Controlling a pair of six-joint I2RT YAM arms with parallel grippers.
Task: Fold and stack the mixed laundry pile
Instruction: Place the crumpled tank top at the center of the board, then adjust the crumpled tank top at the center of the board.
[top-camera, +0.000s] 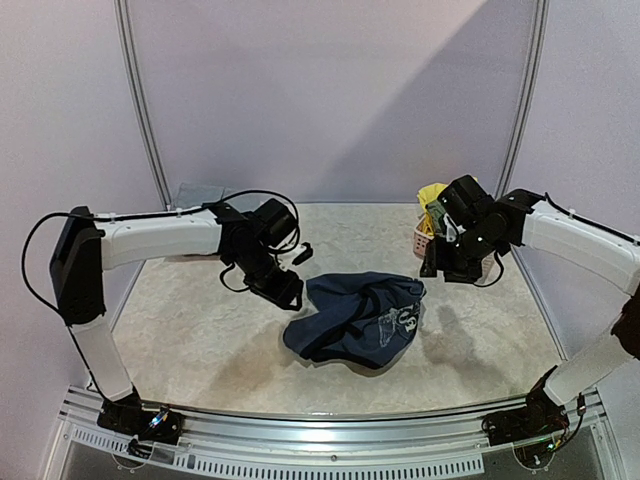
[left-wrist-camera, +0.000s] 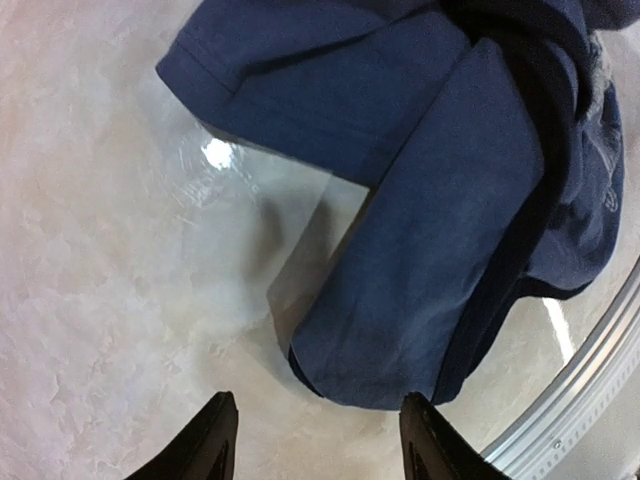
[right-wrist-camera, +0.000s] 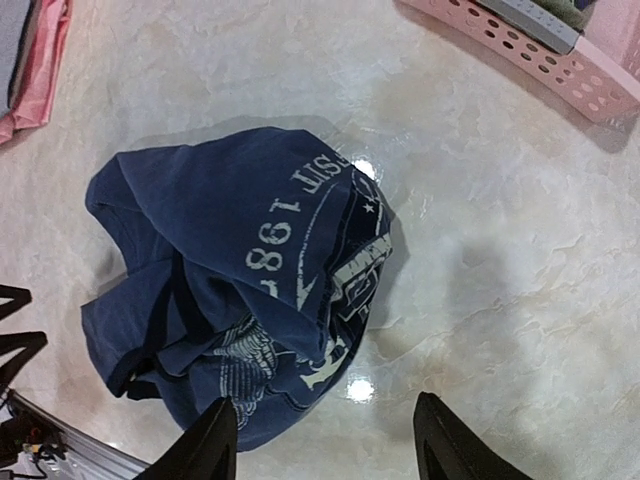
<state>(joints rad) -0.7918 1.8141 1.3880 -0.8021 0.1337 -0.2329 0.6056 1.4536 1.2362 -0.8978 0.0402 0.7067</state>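
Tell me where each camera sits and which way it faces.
Top external: above and behind the bases, facing down at the table; left arm and right arm show.
Left wrist: facing down at the navy top; the open left gripper shows.
Right wrist: facing down at that top and the pink basket; the open right gripper shows.
All three share the navy top.

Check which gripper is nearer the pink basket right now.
Right. The right gripper hangs right beside the pink basket; the left gripper is on the other side of the navy top, by its left edge.
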